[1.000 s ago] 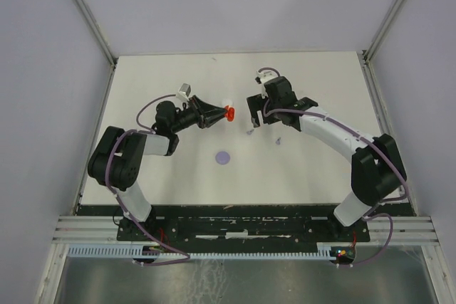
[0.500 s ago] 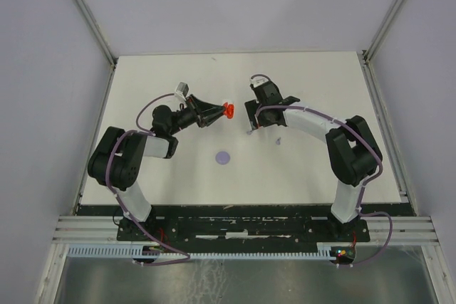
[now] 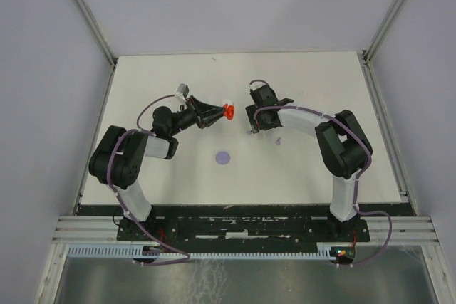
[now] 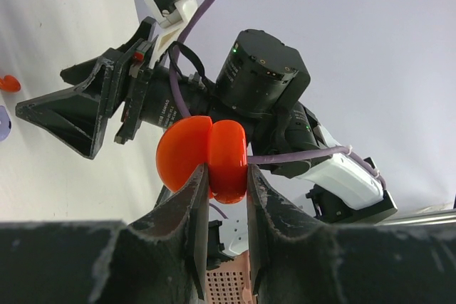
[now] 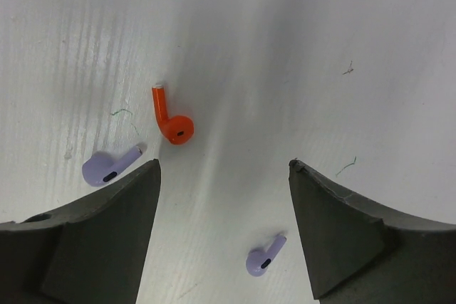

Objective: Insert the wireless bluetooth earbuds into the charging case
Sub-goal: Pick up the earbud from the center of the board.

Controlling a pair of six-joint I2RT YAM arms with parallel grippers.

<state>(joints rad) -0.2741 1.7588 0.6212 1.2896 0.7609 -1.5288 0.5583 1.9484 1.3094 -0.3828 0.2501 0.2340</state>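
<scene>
My left gripper [image 3: 226, 112] is shut on a red-orange round charging case [image 4: 203, 151] and holds it above the table; the case also shows in the top view [image 3: 230, 111]. My right gripper [image 5: 222, 165] is open and empty, pointing down at the table just right of the case [image 3: 256, 115]. Below it lie a red earbud [image 5: 169, 120] and two pale purple earbuds, one at the left finger [image 5: 110, 166] and one between the fingers [image 5: 265, 255]. The top view shows the purple earbuds as specks [image 3: 249, 132] [image 3: 279, 140].
A pale purple round disc [image 3: 224, 156] lies on the white table nearer the arm bases. A small white bit [image 3: 227, 100] shows just beyond the red case. Grey walls enclose the table [image 3: 320, 169] on three sides.
My right gripper has moved down, toward the earbuds, and its arm has folded in. My left gripper has stayed put with the case.
</scene>
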